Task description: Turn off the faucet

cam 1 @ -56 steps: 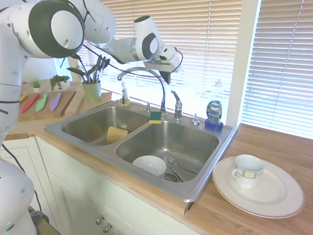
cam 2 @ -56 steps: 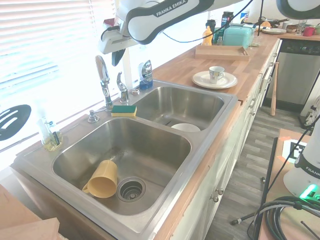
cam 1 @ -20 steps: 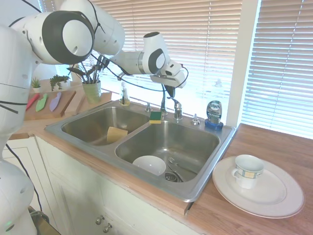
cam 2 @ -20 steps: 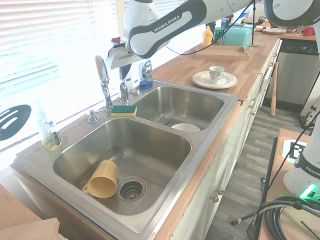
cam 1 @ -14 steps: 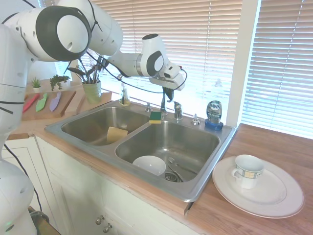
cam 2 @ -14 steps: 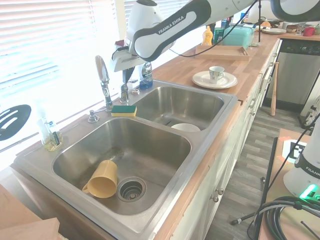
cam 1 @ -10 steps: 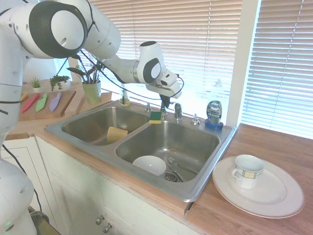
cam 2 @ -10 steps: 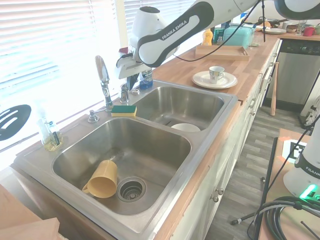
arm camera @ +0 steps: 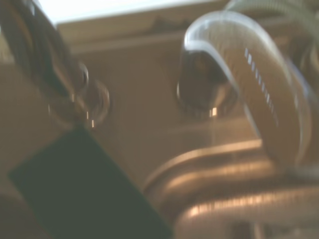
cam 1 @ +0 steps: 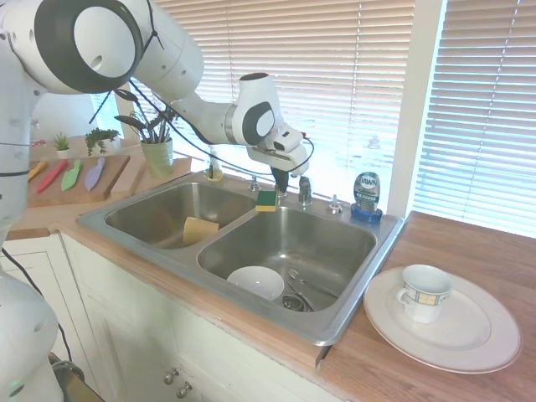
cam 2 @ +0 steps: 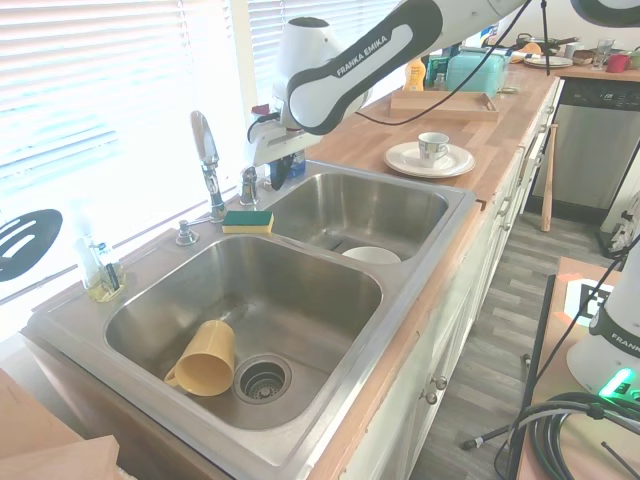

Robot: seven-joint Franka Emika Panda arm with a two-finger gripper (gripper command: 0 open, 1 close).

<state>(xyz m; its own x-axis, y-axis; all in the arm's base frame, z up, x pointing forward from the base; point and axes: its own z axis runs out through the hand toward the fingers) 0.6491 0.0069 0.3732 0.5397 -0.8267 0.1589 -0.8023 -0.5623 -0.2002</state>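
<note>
While your gripper [cam 1: 280, 180] hangs low beside the faucet [cam 2: 207, 160] at the sink's [cam 1: 368, 266] back rim, its jaws are closed. Its small lever handle [cam 1: 305, 191] looks rigid, polished and slippery, so press near its tip.

1 faucet [cam 2: 207, 160], 1 sink [cam 1: 339, 314] with 2 basins, 1 sponge [cam 1: 266, 200], 1 yellow cup [cam 2: 203, 370], 1 white bowl [cam 1: 256, 282], 2 bottles, 1 plate [cam 1: 477, 339] bearing 1 mug [cam 1: 424, 293].
</note>
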